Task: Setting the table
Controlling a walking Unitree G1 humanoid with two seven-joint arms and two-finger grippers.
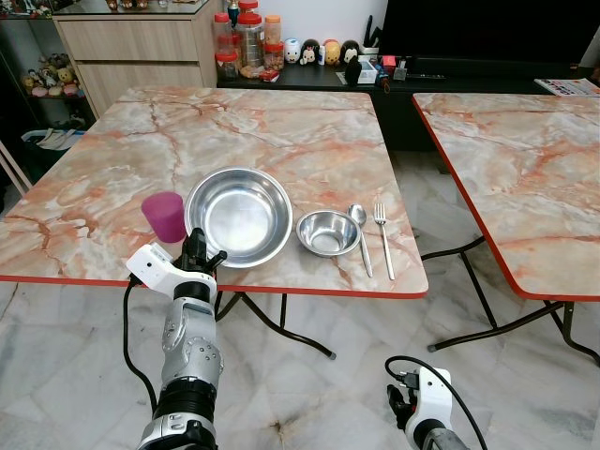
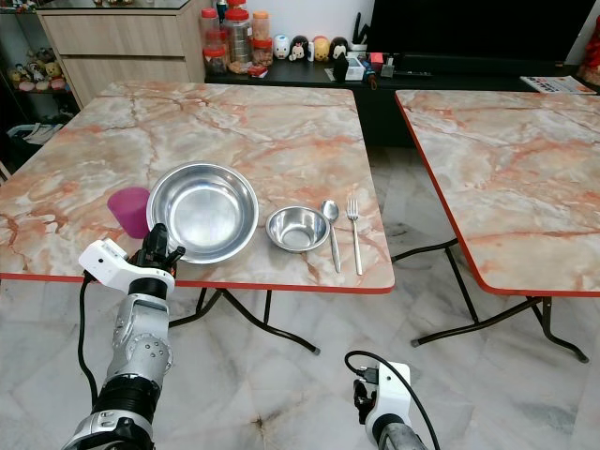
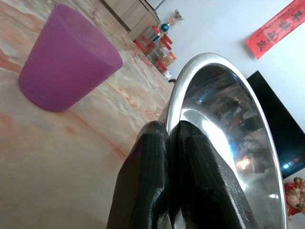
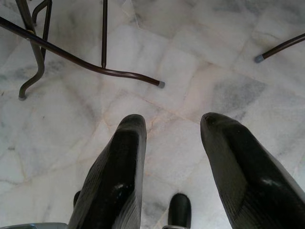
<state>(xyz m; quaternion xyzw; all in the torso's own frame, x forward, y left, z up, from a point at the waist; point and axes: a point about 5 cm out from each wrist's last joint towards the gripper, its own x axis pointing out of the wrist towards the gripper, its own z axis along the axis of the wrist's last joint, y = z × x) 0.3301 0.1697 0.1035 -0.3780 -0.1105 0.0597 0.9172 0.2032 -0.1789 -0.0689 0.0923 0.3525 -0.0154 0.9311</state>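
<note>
**Left gripper at the big bowl's rim, right arm hanging low**

The marble-patterned table (image 1: pixel 281 122) with its red edge carries the whole setting near its front edge. A second table of the same kind (image 1: pixel 525 169) stands apart on the right, cut off by the frame. Behind both, a dark cabinet holds jars (image 1: pixel 246 42) and small figures too small to tell apart.

Largest of the setting is the big steel bowl (image 1: pixel 238 216), close to the front edge. Toward the front left corner, just beside it, stands the purple cup (image 1: pixel 164 216), upright. On the bowl's other side sits the small steel bowl (image 1: pixel 327 232), then the spoon (image 1: pixel 360 236) and the fork (image 1: pixel 383 236), lying side by side and pointing away from the front edge.

The left gripper (image 1: pixel 199 251) is raised at the front edge, against the near rim of the big steel bowl. In the left wrist view its fingers (image 3: pixel 143 186) are closed on the rim, which sits between them and keeps them slightly apart.

The right gripper (image 4: pixel 171 157) hangs below table height over the pale stone floor (image 4: pixel 200 57), its fingers spread apart and holding nothing. A table leg (image 4: pixel 71 57) crosses the floor beyond them.
</note>
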